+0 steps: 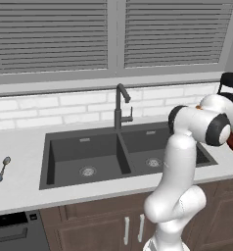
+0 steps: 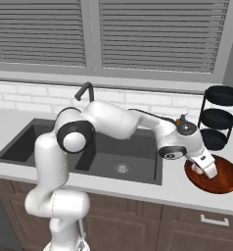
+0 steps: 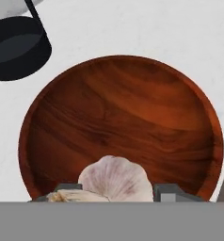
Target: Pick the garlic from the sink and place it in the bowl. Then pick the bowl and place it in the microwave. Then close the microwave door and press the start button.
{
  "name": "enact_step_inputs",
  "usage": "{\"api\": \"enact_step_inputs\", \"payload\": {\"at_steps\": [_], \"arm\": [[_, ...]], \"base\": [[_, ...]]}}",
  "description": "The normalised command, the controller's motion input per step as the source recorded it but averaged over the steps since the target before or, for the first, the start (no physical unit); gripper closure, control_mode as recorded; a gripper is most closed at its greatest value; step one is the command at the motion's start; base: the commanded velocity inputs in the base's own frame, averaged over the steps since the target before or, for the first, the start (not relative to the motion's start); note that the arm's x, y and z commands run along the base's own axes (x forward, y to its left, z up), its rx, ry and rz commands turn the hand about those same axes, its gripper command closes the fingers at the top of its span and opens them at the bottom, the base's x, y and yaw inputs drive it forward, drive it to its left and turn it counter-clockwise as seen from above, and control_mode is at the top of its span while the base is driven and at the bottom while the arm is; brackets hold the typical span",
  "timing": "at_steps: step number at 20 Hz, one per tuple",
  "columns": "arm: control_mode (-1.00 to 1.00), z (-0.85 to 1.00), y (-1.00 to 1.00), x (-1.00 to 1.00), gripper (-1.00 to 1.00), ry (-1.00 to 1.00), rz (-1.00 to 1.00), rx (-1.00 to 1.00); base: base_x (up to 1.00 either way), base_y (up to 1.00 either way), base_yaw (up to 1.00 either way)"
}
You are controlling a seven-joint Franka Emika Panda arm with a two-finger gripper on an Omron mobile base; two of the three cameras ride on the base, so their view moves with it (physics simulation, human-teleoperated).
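Left base view: the arm is reaching right, past the sink (image 1: 123, 154).

Right base view: the gripper (image 2: 209, 171) is hovering over the bowl (image 2: 225, 182) beside the black rack (image 2: 219, 117).

Hand view: the fingertips (image 3: 166, 192) are gripping the garlic (image 3: 116, 181) above the bowl's near side. Step in hand: placing. Next move probably requires releasing.
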Motion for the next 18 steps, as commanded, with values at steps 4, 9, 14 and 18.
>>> {"api": "enact_step_inputs", "payload": {"at_steps": [4, 9, 14, 18], "arm": [[-1.0, -0.23, -0.48, 0.14, 1.0, 0.0, -0.01, 0.14], [-1.0, -0.02, -0.31, 0.18, -1.0, 0.0, 0.0, 0.13], [-1.0, -0.04, 0.01, 0.18, -1.0, 0.0, 0.0, 0.02], [-1.0, -0.05, 0.05, 0.07, -1.0, 0.0, 0.0, 0.0]], "base": [[0.0, 0.0, 0.0], [0.0, 0.0, 0.0], [0.0, 0.0, 0.0], [0.0, 0.0, 0.0]]}}
